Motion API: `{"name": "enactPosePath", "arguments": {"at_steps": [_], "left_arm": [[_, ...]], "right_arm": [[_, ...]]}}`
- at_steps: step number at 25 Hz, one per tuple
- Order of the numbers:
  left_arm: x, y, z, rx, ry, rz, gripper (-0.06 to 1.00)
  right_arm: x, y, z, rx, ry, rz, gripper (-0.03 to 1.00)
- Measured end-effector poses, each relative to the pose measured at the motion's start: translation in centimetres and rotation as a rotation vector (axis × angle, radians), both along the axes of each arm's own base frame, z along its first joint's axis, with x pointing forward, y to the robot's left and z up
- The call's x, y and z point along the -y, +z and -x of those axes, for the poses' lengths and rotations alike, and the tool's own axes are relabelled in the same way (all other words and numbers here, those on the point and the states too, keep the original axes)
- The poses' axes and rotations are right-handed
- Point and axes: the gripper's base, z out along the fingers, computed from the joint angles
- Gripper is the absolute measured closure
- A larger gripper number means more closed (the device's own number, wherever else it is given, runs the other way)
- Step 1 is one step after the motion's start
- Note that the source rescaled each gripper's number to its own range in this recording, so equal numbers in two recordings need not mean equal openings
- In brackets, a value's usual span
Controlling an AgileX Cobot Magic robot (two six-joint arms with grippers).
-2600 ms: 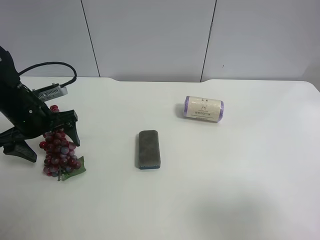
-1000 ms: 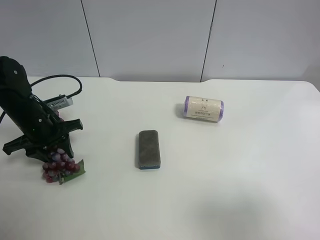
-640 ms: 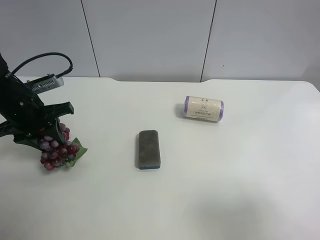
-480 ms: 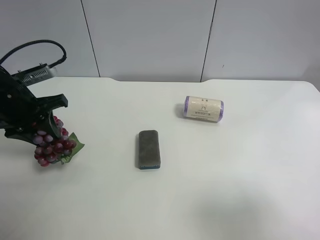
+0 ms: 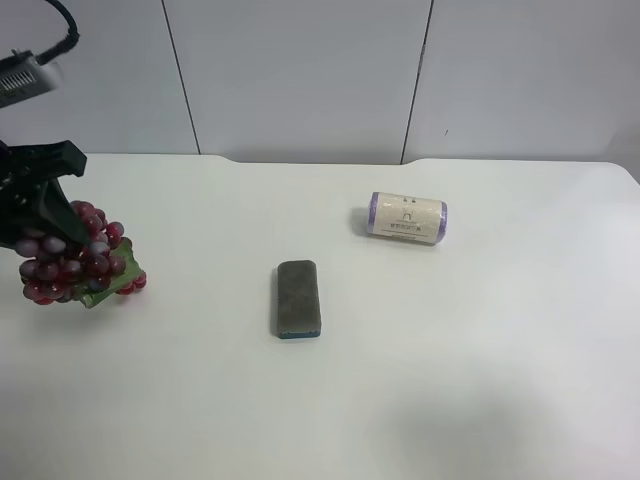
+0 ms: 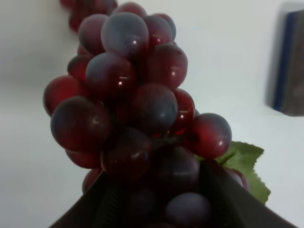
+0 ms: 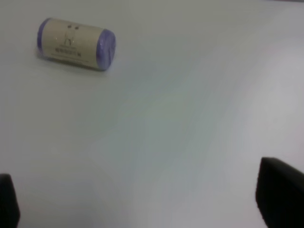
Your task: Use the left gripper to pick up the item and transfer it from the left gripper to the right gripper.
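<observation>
The bunch of dark-red and purplish grapes (image 5: 68, 256) with its green leaf (image 5: 104, 283) hangs above the white table (image 5: 450, 380) at the exterior high view's far left. The left gripper (image 5: 38, 212), a black claw, is shut on the upper part of the bunch. In the left wrist view the grapes (image 6: 133, 104) fill the frame, and the left gripper (image 6: 161, 202) clamps them between its two black fingers (image 6: 107, 206). The right gripper (image 7: 142, 202) is open and empty over bare table. It is out of the exterior high view.
A dark grey rectangular block (image 5: 298, 298) lies mid-table; its edge shows in the left wrist view (image 6: 290, 66). A cream roll with purple ends (image 5: 406, 218) lies farther back right and shows in the right wrist view (image 7: 76, 43).
The left gripper came down over the grapes, shut on them, and has lifted them up and to the left off the table. The block and roll have not moved.
</observation>
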Motion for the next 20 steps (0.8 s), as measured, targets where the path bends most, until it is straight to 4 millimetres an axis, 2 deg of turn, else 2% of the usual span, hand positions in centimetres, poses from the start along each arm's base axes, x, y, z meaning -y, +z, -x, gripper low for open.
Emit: {"name": "enactPosePath", "arguments": {"at_steps": [5, 11, 16, 20], "left_arm": [[0.2, 2.1, 1.3, 0.06, -0.091, 0.013, 0.93], [0.8, 4.5, 1.6, 0.086, -0.24, 0.022, 0.93], [1.1, 5.6, 1.7, 0.123, -0.354, 0.023, 0.93], [2.3, 6.7, 1.9, 0.183, -0.477, 0.01, 0.93]], "right_arm": [[0.0, 0.0, 0.0, 0.0, 0.0, 0.0, -0.03], [0.0, 0.0, 0.0, 0.0, 0.0, 0.0, -0.03], [0.0, 0.0, 0.0, 0.0, 0.0, 0.0, -0.03], [0.0, 0.0, 0.0, 0.0, 0.0, 0.0, -0.03]]}}
